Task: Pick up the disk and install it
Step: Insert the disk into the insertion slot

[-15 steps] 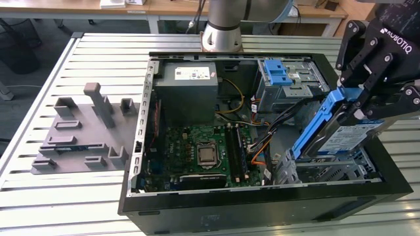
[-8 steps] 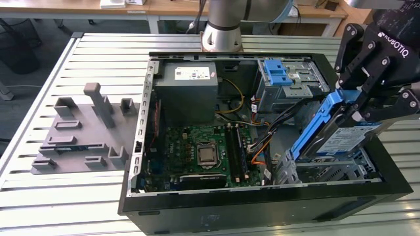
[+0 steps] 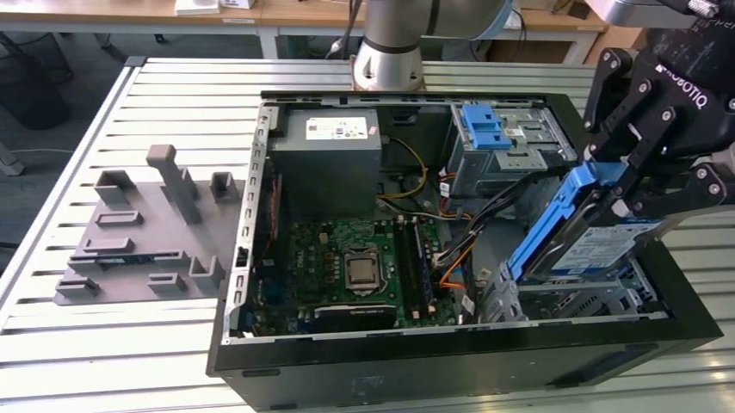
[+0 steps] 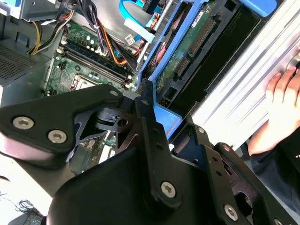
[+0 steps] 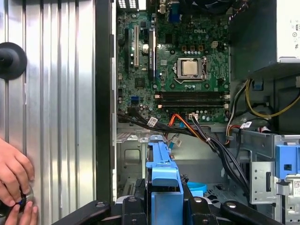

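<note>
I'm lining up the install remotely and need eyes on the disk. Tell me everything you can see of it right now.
The disk is a flat silver metal drive with a white-and-blue label, framed by a blue plastic carrier. The gripper is shut on its upper end and holds it steeply tilted, nearly on edge, its lower end down at the drive cage in the case corner on the exterior view's right. In the second wrist view its green circuit-board underside and connectors show. Whether it touches the cage is unclear.
</note>
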`<state>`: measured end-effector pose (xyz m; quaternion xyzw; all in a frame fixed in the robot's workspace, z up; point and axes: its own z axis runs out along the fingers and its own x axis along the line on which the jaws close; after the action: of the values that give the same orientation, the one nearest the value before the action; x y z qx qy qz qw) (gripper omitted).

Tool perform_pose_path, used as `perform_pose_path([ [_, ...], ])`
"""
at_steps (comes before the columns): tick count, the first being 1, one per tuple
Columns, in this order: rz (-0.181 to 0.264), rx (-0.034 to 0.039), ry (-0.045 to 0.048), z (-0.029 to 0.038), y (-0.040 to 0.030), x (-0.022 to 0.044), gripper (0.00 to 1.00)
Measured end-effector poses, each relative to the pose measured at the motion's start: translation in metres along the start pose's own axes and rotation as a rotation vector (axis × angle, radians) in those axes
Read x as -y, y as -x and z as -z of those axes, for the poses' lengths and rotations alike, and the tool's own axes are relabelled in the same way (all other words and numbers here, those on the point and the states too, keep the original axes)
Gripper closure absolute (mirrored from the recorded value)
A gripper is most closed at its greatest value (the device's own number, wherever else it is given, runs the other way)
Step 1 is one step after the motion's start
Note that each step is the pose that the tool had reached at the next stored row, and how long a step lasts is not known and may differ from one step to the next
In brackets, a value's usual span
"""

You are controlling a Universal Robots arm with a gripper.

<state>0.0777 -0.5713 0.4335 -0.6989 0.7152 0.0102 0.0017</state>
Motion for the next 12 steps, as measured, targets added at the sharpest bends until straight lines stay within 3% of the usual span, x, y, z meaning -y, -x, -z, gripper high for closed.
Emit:
perform_pose_path([
  [12, -0.001, 0.0000, 0.0000, -0.0121, -0.0002, 0.0001, 0.64],
])
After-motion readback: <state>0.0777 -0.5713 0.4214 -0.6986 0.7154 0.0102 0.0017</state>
